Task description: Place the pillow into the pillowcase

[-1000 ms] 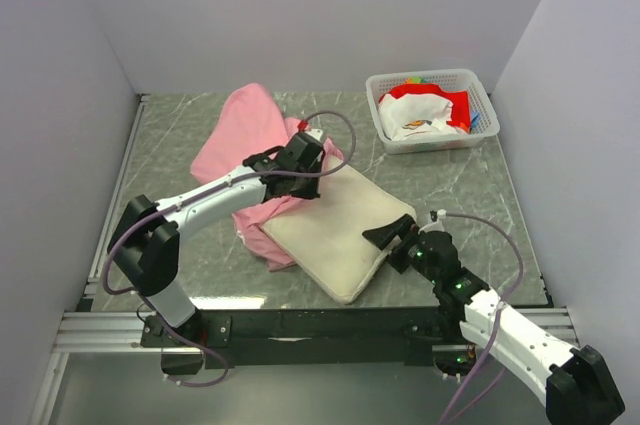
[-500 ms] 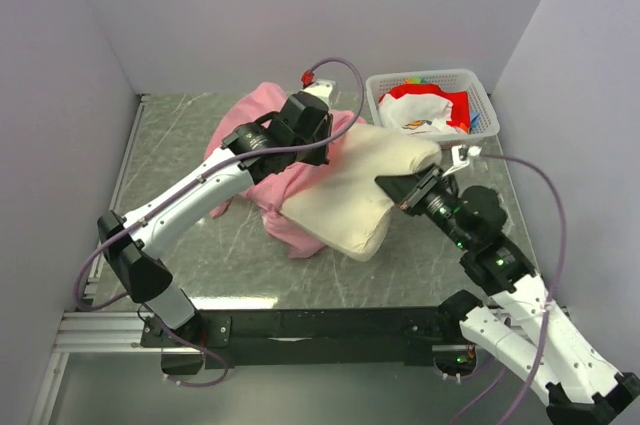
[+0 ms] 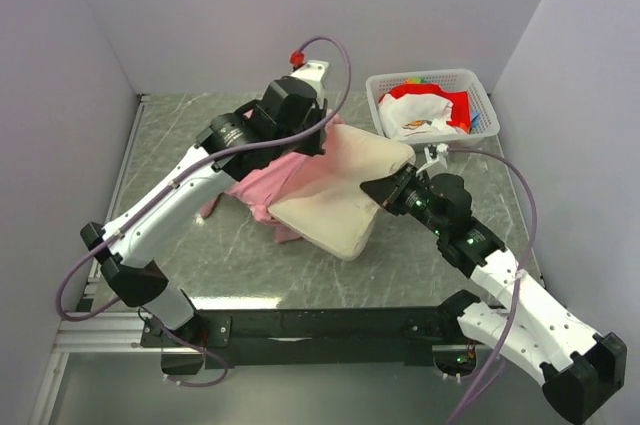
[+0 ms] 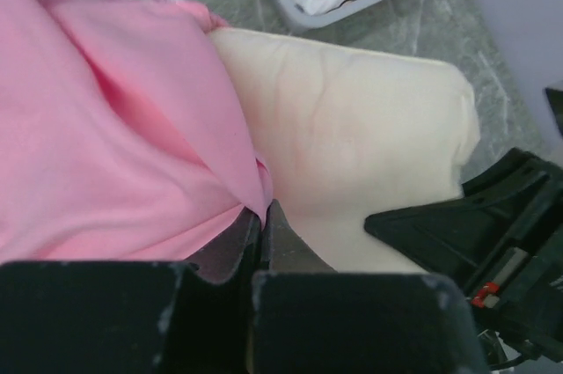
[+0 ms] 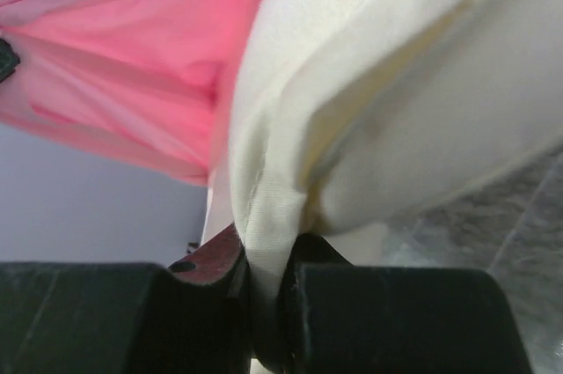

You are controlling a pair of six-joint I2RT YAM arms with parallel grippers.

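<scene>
The cream pillow (image 3: 340,190) is held up tilted over the middle of the table, its right edge raised off the surface. My right gripper (image 3: 383,188) is shut on that edge, and the pinched cream cloth shows between its fingers (image 5: 264,260). The pink pillowcase (image 3: 268,180) lies bunched to the pillow's left and partly under it. My left gripper (image 3: 305,140) is shut on a fold of the pillowcase (image 4: 132,154) and holds it up beside the pillow's (image 4: 352,145) far left corner. In the left wrist view the pink cloth is pinched at the fingertips (image 4: 261,209).
A white plastic basket (image 3: 432,110) with red and white cloth in it stands at the back right, close to the pillow's far corner. Grey walls close in the marbled table (image 3: 180,245) on three sides. The black rail runs along the near edge.
My right gripper has shut on the pillow's edge and lifted it. The left arm has carried the pillowcase up and towards the back. The pillow has shifted left again over the last half second.
</scene>
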